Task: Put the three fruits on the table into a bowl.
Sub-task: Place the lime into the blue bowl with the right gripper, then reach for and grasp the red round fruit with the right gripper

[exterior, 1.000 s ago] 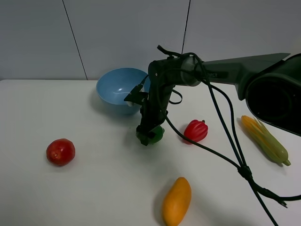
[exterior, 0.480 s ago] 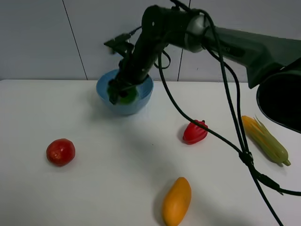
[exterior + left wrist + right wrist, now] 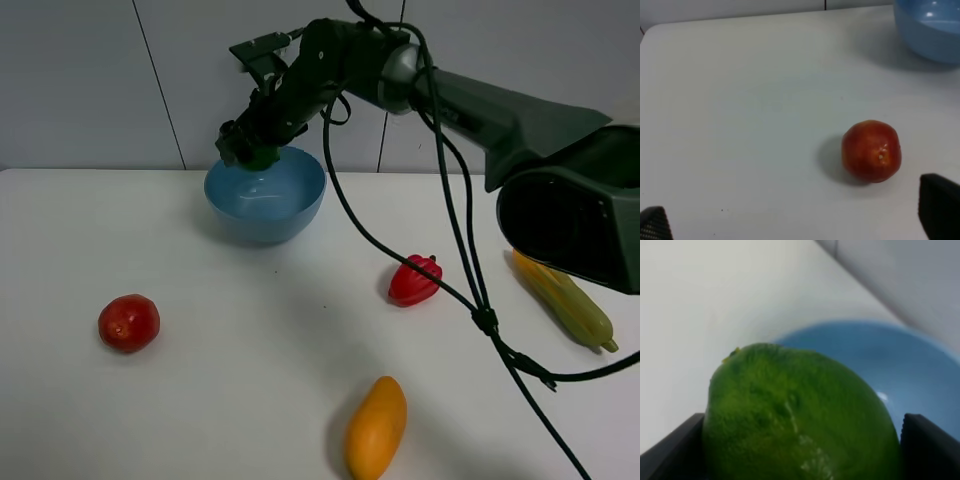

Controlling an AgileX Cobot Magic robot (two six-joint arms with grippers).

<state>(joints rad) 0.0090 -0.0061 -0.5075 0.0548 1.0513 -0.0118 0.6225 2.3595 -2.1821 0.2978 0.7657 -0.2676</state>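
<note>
My right gripper (image 3: 250,148) reaches across to the light-blue bowl (image 3: 290,205) at the back and is shut on the green lime (image 3: 265,156), held just above the bowl's far left rim. The right wrist view shows the lime (image 3: 800,415) close up between the fingers (image 3: 927,450), with the bowl (image 3: 900,365) below. The red tomato-like fruit (image 3: 129,322) lies on the white table (image 3: 220,400) at the left; it sits ahead of my open left gripper (image 3: 800,220) in the left wrist view (image 3: 871,151). The orange-yellow mango (image 3: 376,427) lies near the front.
A ribbed red bell pepper (image 3: 415,280) lies right of centre. A yellow corn cob with green husk (image 3: 563,296) lies at the right. The right arm's cable (image 3: 480,320) hangs over the table's right side. The bowl's edge shows in the left wrist view (image 3: 930,30).
My right gripper lifted the lime from the table's middle, carried it back and left to the bowl, and now holds it higher, over the bowl's far left rim.
</note>
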